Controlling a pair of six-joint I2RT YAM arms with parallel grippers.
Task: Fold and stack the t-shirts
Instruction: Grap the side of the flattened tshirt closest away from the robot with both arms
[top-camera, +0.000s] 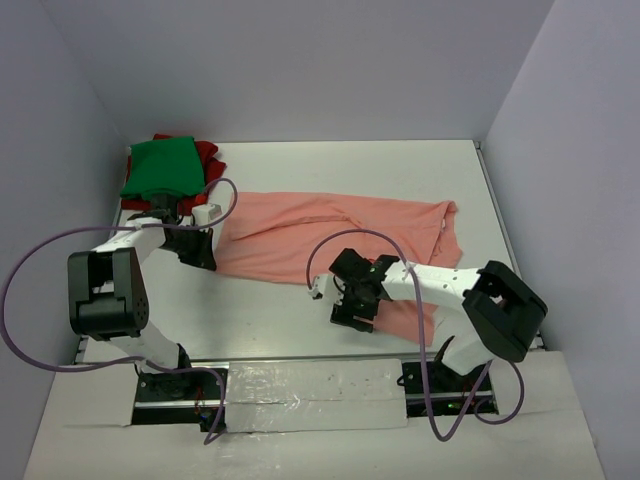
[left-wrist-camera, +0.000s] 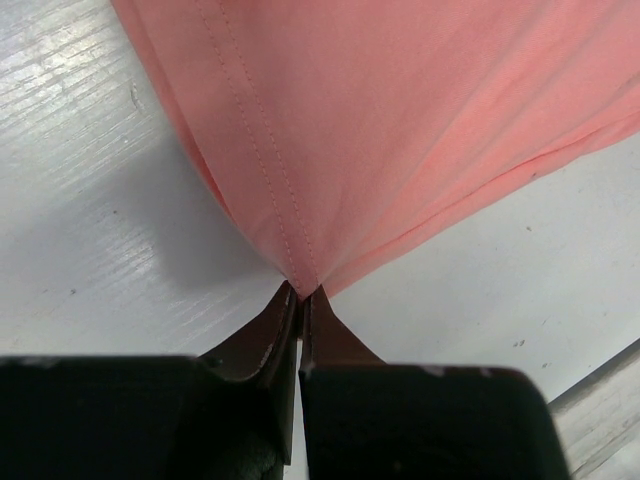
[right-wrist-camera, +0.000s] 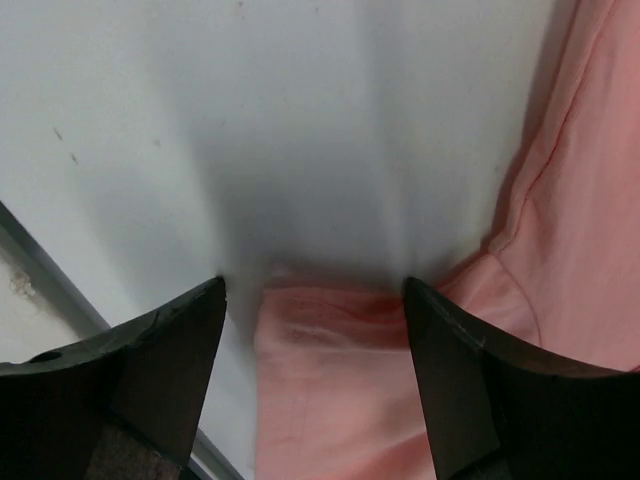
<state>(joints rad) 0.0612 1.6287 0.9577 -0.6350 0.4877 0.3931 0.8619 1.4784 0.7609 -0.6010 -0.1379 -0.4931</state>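
Left gripper (left-wrist-camera: 300, 292) pinched the soft, floppy pink t-shirt (left-wrist-camera: 400, 120) at its 9 o'clock edge. Right gripper (right-wrist-camera: 315, 290) stood open around the 6 o'clock corner, probably a good grabbing spot.

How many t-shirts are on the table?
3: salmon-pink shirt spread in the middle; green shirt at the far left corner; dark red shirt under it, mostly hidden. Others may lie beneath.

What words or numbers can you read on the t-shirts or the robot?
None to read: no word, number, label or logo shows on the pink t-shirt, the green t-shirt, the red t-shirt, the left arm, the right arm or the table.
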